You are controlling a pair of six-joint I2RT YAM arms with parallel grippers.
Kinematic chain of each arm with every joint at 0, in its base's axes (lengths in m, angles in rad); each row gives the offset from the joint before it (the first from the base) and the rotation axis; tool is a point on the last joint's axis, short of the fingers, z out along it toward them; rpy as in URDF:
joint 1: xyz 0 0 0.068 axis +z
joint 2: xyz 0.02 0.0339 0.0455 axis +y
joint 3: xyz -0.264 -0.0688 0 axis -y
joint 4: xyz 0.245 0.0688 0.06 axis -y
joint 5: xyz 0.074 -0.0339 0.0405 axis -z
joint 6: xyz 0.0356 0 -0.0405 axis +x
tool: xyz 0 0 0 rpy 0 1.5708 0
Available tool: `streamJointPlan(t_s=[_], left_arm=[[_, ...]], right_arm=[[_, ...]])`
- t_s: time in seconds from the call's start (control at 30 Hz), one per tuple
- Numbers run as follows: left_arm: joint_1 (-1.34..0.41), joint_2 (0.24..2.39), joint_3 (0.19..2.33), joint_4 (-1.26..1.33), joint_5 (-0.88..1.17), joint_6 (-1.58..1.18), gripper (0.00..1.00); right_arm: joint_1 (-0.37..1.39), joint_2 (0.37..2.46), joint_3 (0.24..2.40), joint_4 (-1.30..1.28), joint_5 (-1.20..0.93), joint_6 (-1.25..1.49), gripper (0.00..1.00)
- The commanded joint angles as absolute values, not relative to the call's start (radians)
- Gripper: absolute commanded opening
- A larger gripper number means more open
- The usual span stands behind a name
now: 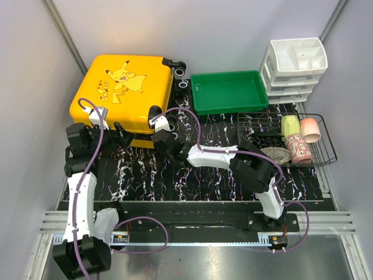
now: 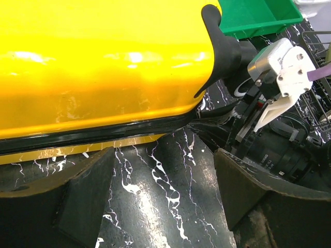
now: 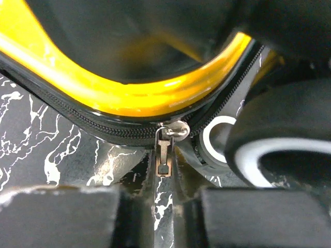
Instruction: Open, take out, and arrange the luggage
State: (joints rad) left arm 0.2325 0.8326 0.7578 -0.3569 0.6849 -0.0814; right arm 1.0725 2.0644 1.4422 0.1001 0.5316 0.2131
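The yellow luggage [image 1: 122, 93] lies flat and closed at the back left of the mat, Pikachu print up, wheels at its right side. My left gripper [image 1: 119, 137] is open and empty at its front edge. In the left wrist view the gripper [image 2: 164, 155] has only bare mat between its fingers, and the yellow shell [image 2: 103, 67] lies just beyond. My right gripper [image 1: 156, 135] is at the front right corner. In the right wrist view it [image 3: 164, 173] is shut on the metal zipper pull [image 3: 164, 155], under the yellow shell [image 3: 129, 95] and beside a wheel [image 3: 274, 155].
A green tray [image 1: 230, 90] stands right of the luggage, and a white drawer unit [image 1: 297, 70] is at the back right. A wire basket [image 1: 329, 140] on the right holds cups [image 1: 298, 149] and a bowl [image 1: 275, 154]. Grey walls close in both sides.
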Motion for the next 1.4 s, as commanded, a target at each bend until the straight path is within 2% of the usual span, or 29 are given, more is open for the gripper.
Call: streamJointPlan(t_s=[0.0,0.03,0.2,0.3,0.7,0.9,1.27,1.3,1.37], left_arm=[[0.252,0.811,0.752,-0.299,0.672,-0.113,0.82],[0.255,0.807,0.749,-0.287,0.672,-0.127,0.82],[0.271,0.804,0.735,-0.258,0.681,-0.159,0.82],[0.273,0.813,0.730,-0.255,0.690,-0.166,0.82],[0.282,0.830,0.719,-0.213,0.700,-0.201,0.80],[0.351,0.848,0.707,-0.178,0.732,-0.273,0.80],[0.391,0.861,0.722,-0.189,0.750,-0.256,0.79],[0.391,0.871,0.744,-0.216,0.749,-0.235,0.79],[0.391,0.882,0.767,-0.241,0.739,-0.216,0.79]], right_arm=[[1.075,2.043,1.479,0.129,0.526,0.179,0.04],[1.075,2.028,1.474,0.126,0.485,0.183,0.00],[1.075,1.956,1.355,0.241,0.162,0.262,0.00],[1.089,1.954,1.345,0.287,0.054,0.311,0.00],[1.149,2.108,1.545,0.319,0.155,0.215,0.00],[1.163,2.174,1.644,0.273,0.227,0.215,0.00],[1.170,2.278,1.775,0.298,0.207,0.172,0.00],[1.170,2.261,1.766,0.298,0.192,0.170,0.01],[1.172,2.228,1.708,0.307,0.166,0.164,0.12]])
